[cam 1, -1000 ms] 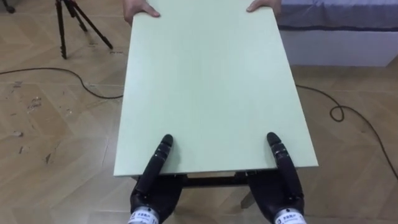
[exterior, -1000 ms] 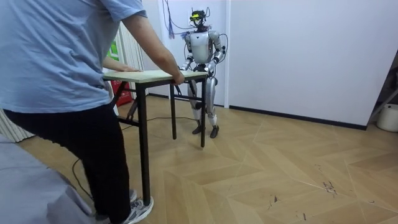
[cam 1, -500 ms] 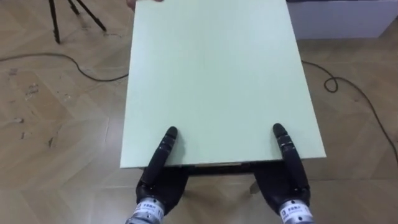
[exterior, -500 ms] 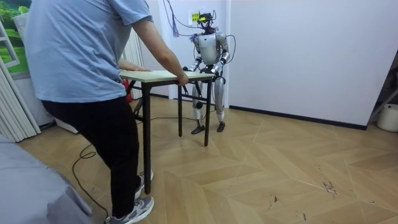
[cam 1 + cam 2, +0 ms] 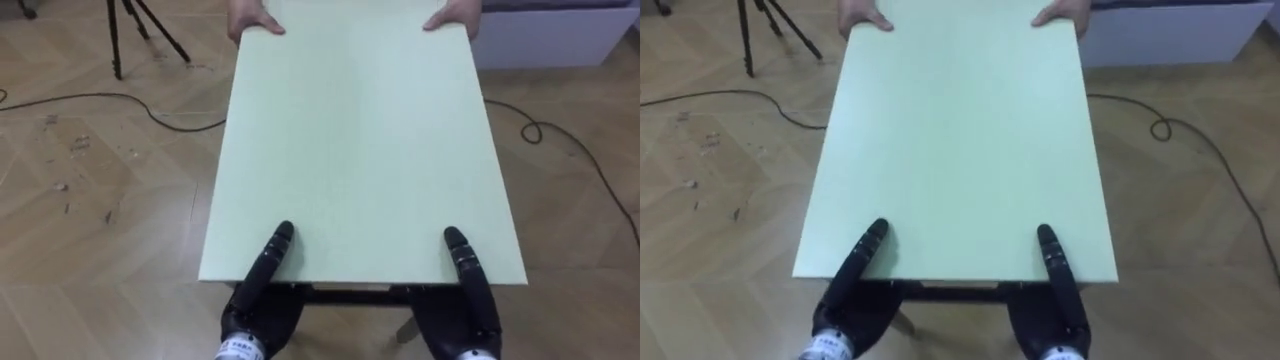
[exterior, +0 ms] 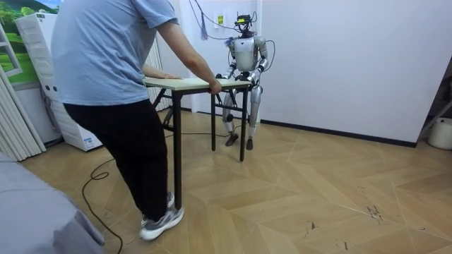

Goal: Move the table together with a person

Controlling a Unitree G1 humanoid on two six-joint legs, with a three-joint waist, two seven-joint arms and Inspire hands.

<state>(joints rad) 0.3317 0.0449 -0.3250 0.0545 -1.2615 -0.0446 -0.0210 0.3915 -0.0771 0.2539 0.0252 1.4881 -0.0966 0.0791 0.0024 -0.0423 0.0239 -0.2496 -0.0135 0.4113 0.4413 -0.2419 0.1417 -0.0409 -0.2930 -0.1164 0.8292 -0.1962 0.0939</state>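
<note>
- Near edge: left hand (image 5: 256, 305) and right hand (image 5: 470, 305) placed at near corners of pale green table (image 5: 360, 150), set wide apart, judged for balance and steering.
- On each hand, finger or thumb laid straight on tabletop. Rest hidden beneath edge, so closure cannot be told.
- Middle: tabletop kept level between both carriers. Whether legs clear floor cannot be told.
- Far edge: corners clasped by person's hand (image 5: 252, 20) and other hand (image 5: 456, 16), load shared.
- Beyond: tripod (image 5: 140, 30) and cable (image 5: 100, 99) on floor, judged trip hazards.
</note>
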